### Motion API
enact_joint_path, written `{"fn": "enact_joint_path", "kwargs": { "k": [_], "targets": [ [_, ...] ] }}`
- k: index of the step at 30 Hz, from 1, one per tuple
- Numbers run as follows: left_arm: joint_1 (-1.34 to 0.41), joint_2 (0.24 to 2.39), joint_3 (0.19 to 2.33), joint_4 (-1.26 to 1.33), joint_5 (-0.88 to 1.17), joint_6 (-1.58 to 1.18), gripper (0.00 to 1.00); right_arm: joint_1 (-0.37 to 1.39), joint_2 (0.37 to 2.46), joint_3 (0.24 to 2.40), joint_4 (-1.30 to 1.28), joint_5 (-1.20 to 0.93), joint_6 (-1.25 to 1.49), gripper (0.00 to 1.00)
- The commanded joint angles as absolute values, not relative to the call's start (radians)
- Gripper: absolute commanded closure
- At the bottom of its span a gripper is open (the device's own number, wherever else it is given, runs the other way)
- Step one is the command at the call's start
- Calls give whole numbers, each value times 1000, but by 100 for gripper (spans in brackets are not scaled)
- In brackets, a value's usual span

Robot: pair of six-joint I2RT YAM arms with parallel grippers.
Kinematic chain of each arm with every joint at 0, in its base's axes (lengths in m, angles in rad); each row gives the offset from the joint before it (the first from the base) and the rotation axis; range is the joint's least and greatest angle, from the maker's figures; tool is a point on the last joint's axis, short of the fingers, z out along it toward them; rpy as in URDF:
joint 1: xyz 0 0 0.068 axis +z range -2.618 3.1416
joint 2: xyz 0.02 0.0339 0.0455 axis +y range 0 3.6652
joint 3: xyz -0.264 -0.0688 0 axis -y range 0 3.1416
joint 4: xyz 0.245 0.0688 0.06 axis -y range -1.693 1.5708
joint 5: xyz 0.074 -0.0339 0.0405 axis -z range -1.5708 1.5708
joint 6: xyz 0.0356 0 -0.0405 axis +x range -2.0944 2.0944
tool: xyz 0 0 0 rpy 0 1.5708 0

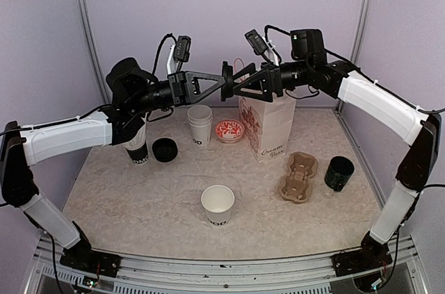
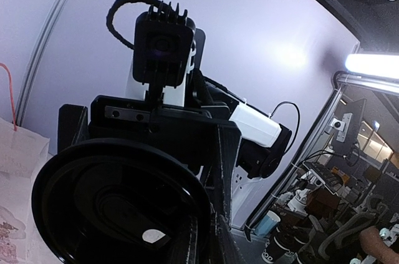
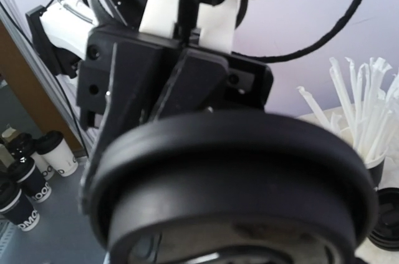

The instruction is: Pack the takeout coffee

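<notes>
A round black plastic lid hangs on edge high above the table, between both raised arms. My left gripper is shut on its rim; the left wrist view shows the lid filling the lower left beside my finger. My right gripper faces it from the other side with jaws wide. The lid blocks the lower right wrist view, so those fingertips are hidden there. One white paper cup, uncovered and lettered black near its base, stands at the table's front centre.
A stack of white cups stands at the back, with a red patterned disc and a paper bag beside it. A cardboard cup carrier and black pot sit right. A dark cup and a black lid sit left.
</notes>
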State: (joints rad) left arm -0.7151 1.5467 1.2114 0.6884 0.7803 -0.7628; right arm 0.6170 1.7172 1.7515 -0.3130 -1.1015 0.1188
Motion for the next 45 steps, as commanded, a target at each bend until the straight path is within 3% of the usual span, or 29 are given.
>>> {"fn": "enact_joint_path", "kwargs": {
  "k": [1,13,18,31,38,41,45],
  "targets": [
    [-721,1558,1203,729,787,-771,92,630,1729,1761,-263,-1145,158,3],
    [-735,1571,1210,727,787,-769,92,630,1744,1742,-194,-1145,259,10],
    [-736,1569,1213,731,792,-770,92,630,1750,1734,-179,-1146,285,7],
    [-738,1579,1213,710,780,-764,91,630,1750,1709,-167,-1147,277,26],
    [-738,1563,1256,488,699,-655,68,617,1749,1689,-200,-1127,237,31],
    [-739,1500,1253,320,623,-564,62,592,1720,1675,-289,-1077,129,31],
    [-753,1423,1255,-13,378,-450,59,553,1669,1644,-443,-991,-61,30]
  ]
}}
